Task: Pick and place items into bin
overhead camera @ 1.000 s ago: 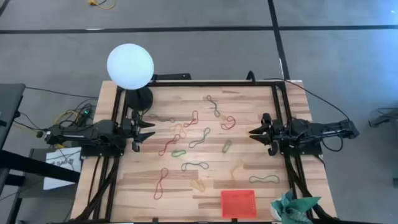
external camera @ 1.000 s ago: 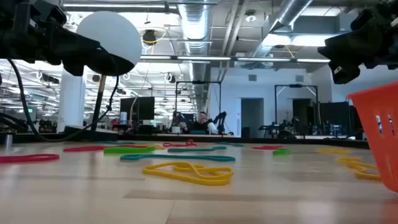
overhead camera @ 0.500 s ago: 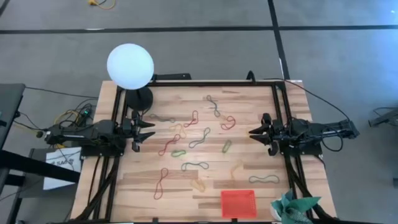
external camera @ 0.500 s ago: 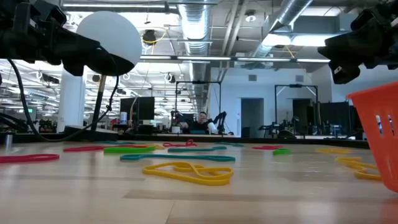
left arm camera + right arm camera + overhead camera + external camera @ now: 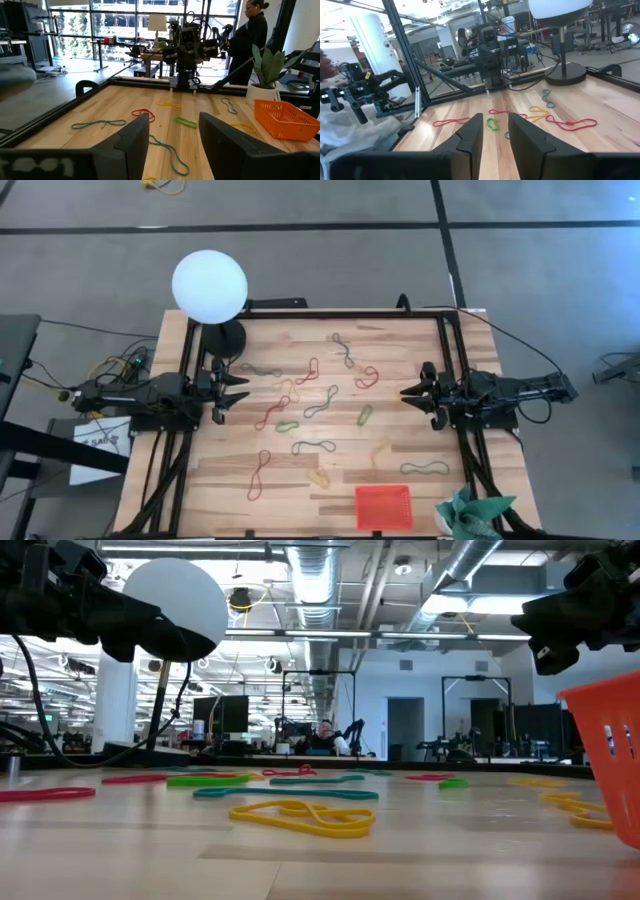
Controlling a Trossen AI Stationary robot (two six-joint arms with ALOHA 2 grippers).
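Left gripper (image 5: 232, 392): fingers spread, holding nothing.
Right gripper (image 5: 412, 393): narrow gap, empty.
Bands (image 5: 320, 401): scattered; I'd lower straight onto one.
Bin (image 5: 384, 507): empty.

- The lamp (image 5: 210, 288) stands at the table's (image 5: 400, 340) upper left corner, the only tall obstacle.
- The table's middle holds only flat rubber bands (image 5: 322, 401).
- The bin (image 5: 384, 507) sits at the lower edge, open from above.

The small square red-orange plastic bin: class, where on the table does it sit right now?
In the high view the small square red-orange plastic bin sits at the table's bottom edge, right of centre, beside the green-leaved potted plant and just below a dark green rubber band.
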